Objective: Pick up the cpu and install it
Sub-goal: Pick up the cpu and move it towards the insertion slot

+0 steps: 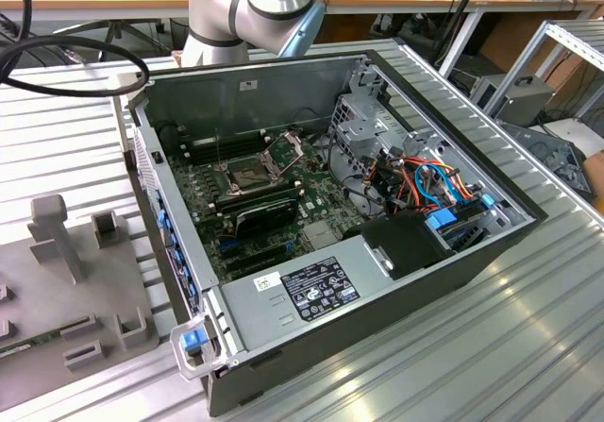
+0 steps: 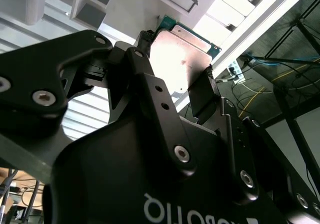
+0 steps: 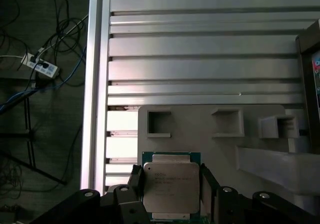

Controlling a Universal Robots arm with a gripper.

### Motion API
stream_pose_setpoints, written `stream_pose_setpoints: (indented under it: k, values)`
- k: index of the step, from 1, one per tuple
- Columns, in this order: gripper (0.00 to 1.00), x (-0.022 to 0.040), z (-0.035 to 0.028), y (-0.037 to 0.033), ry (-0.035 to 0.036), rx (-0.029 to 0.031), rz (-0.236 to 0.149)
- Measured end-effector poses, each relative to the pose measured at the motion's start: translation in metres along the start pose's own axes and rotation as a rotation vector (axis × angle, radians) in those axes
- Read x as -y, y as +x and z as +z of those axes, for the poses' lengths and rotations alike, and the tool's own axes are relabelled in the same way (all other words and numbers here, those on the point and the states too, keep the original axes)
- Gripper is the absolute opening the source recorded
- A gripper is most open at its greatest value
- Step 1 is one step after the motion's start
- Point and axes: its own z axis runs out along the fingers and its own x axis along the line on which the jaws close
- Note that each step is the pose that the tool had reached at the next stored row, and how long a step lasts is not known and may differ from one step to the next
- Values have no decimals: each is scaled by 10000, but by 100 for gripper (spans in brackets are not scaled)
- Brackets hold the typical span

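The gripper had the cpu clamped. In both wrist views a black finger pressed on each of two opposite edges of the chip. In the first wrist view its pale metal face was turned to the camera, with a green border showing round it.

In the second wrist view the cpu stuck out past the fingers of the gripper, and its far edge was free, with nothing touching it.

Behind the chip lay the grey tray with its square pockets. The cpu sat over one edge of that tray; how high above it, I couldn't tell. Past the tray ran the ribbed metal table, with bare slats and plenty of open room. Along one side the table's edge dropped off to the floor, where a power strip and loose cables lay.

In the exterior view, the arm stood behind the open computer case. The grey tray lay at the exterior view's left, just beside the case.

Inside, the green motherboard carried the socket, with its hinged frame tipped up, so the socket was open from above. It was tight down there, with a black block just beside the socket and the case walls all round. A bundle of coloured cables sat well apart from the socket, toward the exterior view's right.
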Motion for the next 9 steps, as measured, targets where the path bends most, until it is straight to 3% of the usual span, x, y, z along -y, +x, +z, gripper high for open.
stream_pose_setpoints:
  k: [9]
  values:
    - [55,-4,-23,1,-23,0,0]
